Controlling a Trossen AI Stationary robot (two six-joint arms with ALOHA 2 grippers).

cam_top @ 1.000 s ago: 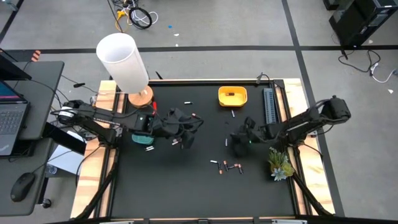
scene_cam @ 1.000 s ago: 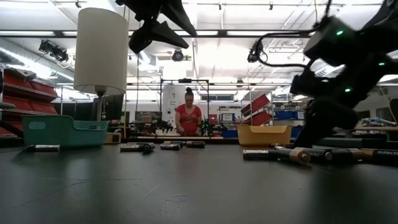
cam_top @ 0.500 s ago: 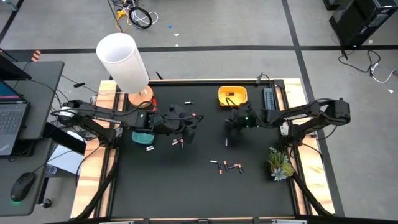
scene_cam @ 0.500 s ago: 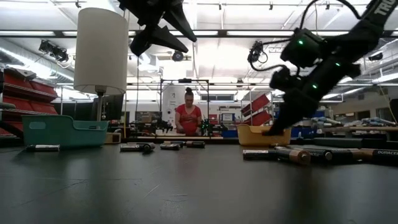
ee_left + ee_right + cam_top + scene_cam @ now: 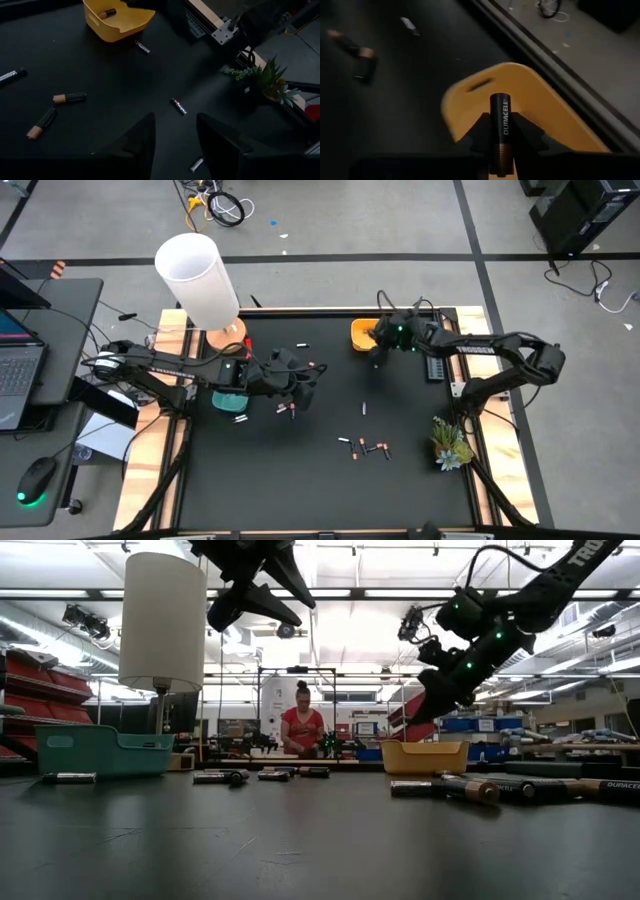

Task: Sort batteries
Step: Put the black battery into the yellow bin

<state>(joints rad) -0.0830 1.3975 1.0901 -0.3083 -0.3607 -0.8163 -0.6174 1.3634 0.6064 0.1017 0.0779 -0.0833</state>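
The black tabletop (image 5: pixel 320 490) is bare along its near edge, leaving wide free room there; things crowd toward the far edge and the middle. A tall white lamp (image 5: pixel 200 280) stands at the far left corner on a round wooden base. The left gripper (image 5: pixel 295 385) hovers above the tabletop left of centre, its fingers (image 5: pixel 137 142) spread apart with nothing between them. A teal bin (image 5: pixel 230 400) sits near the left edge, partly under that arm. The right gripper (image 5: pixel 378 345) reaches to the far edge and hangs over the yellow bin (image 5: pixel 530 100), pinching a dark Duracell battery (image 5: pixel 500 130) upright between its fingers, copper end toward the wrist. One battery (image 5: pixel 106 13) already lies inside the yellow bin. A green plant sprig (image 5: pixel 450 445) lies at the right edge. Loose batteries (image 5: pixel 368 447) cluster near the middle, a single one (image 5: pixel 364 409) lies just beyond them, and more (image 5: pixel 303 345) are scattered toward the far edge near the left arm.
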